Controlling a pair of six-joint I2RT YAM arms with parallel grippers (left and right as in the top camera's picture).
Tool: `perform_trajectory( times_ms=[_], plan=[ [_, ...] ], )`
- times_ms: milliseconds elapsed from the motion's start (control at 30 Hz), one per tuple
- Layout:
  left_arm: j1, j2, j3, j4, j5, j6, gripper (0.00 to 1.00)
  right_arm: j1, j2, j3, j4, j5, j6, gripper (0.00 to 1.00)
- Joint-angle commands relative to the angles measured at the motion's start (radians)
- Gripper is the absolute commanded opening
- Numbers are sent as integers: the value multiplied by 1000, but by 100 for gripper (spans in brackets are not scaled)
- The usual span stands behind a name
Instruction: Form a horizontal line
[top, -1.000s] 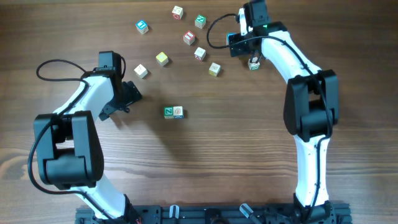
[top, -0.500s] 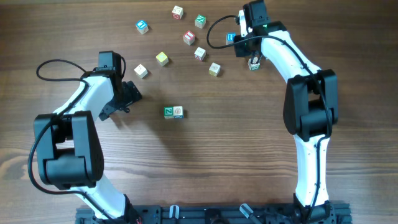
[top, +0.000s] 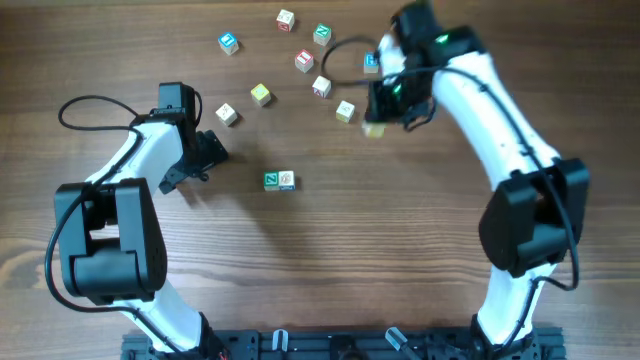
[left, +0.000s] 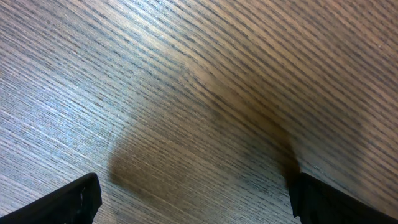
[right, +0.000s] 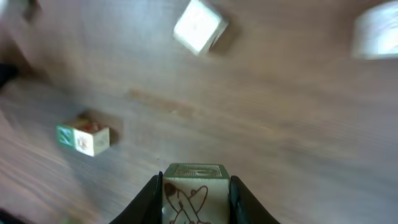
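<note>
The right fingers (right: 151, 202) are closed on a cream cube (right: 196, 193), one on each side face. Its near face carries a brown drawing and its top face a green-edged border. The left fingers (left: 68, 199) stand wide apart with nothing between them, only bare wood grain beneath. The wooden worktop (top: 400, 260) carries everything. The right arm (top: 500, 130) reaches across its far side, and the left arm (top: 130, 170) bends in from its own side, with its fingers (top: 205, 152) resting short of the middle. From overhead the held cube (top: 374, 129) shows just under the right fingers (top: 388, 100); it is clear of the wood. The line (top: 279, 180) lies near the middle of the worktop, between the arms and well apart from the held cube. So far it is two cubes set edge to edge. Its long axis runs left to right across the worktop, with the green-faced cube at the left end and a cream one at the right. The right wrist view, which is blurred, shows the same pair (right: 84, 138) lying flat. Loose cubes (top: 305, 60) are scattered beyond the line toward the far edge, among them a blue-white one (top: 229, 43) and a yellow one (top: 261, 94).
</note>
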Motion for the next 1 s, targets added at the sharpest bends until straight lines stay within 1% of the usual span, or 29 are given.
perform_trajectory(
  times_ms=[0,33,67,100,133,167,233,300,367,467,700,733,767,800,833,867,900,967],
  plan=[
    [-3,11,-5,-3,-6,-2,100,97,14,-133,67,-31,69,23],
    [-3,11,-5,-3,-6,-2,100,126,14,-171,111,-18,82,23],
    [-3,11,-5,-3,-6,-2,100,158,14,-206,156,35,125,25],
    [-3,11,-5,-3,-6,-2,100,187,14,-226,186,104,139,26],
    [-3,11,-5,-3,-6,-2,100,223,14,-235,208,189,139,27],
    [-3,11,-5,-3,-6,-2,100,246,14,-235,223,221,138,29],
    [-3,11,-5,-3,-6,-2,100,300,15,-235,281,229,140,30],
    [-3,11,-5,-3,-6,-2,100,332,15,-235,330,229,210,30],
    [-3,11,-5,-3,-6,-2,100,346,18,-235,346,229,309,29],
    [-3,11,-5,-3,-6,-2,100,354,46,-235,356,229,375,30],
    [-3,11,-5,-3,-6,-2,100,354,89,-238,372,262,377,31],
    [-3,11,-5,-3,-6,-2,100,354,95,-238,378,274,378,35],
    [-3,11,-5,-3,-6,-2,100,354,101,-238,378,274,377,37],
    [-3,11,-5,-3,-6,-2,100,354,102,-238,377,274,377,41],
    [-3,11,-5,-3,-6,-2,100,354,102,-238,377,274,377,47],
    [-3,11,-5,-3,-6,-2,100,354,102,-238,378,274,377,59],
    [-3,11,-5,-3,-6,-2,100,354,102,-238,378,274,377,62],
    [-3,11,-5,-3,-6,-2,100,354,104,-238,394,283,378,64]
  ],
)
